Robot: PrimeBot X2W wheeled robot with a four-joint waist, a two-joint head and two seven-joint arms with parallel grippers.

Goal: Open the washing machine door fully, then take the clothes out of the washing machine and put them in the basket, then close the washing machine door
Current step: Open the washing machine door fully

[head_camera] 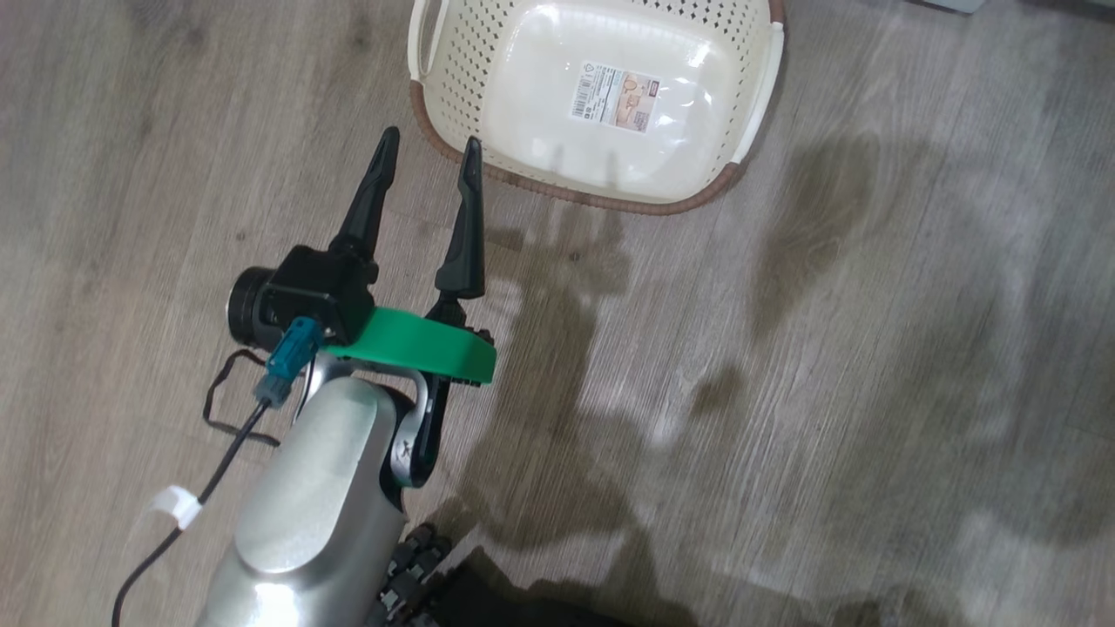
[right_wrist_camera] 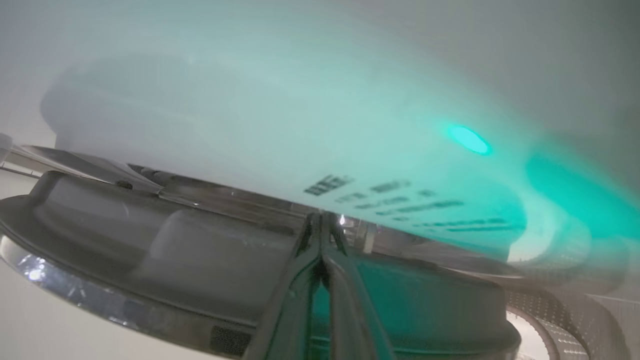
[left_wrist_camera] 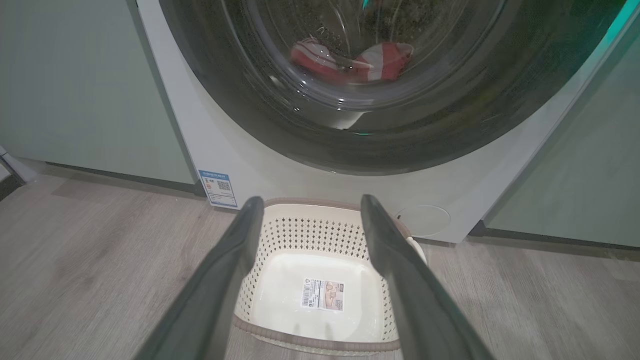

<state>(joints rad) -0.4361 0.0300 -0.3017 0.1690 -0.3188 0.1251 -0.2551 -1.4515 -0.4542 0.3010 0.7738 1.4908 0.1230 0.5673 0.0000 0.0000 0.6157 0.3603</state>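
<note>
While the clothes (left_wrist_camera: pixel 385 57) lie red and white behind its glass, the washing machine door (left_wrist_camera: pixel 350 140) looks ajar to me in the right wrist view. Right pincer (right_wrist_camera: pixel 320 216): fingers pressed together, I see nothing btw them, tips at the gap between the door edge and the white front of the washing machine (left_wrist_camera: pixel 280 175). The basket (left_wrist_camera: pixel 310 235) stands empty on the floor (left_wrist_camera: pixel 100 260), just in front of the machine. Left pincer (left_wrist_camera: pixel 311 200) is wide open, holds nothing, near the basket.

Cream perforated basket (head_camera: pixel 460 65), brown rim; red-and-white clothes (left_wrist_camera: pixel 381 59); black-rimmed washing machine door (left_wrist_camera: pixel 235 95)
</note>
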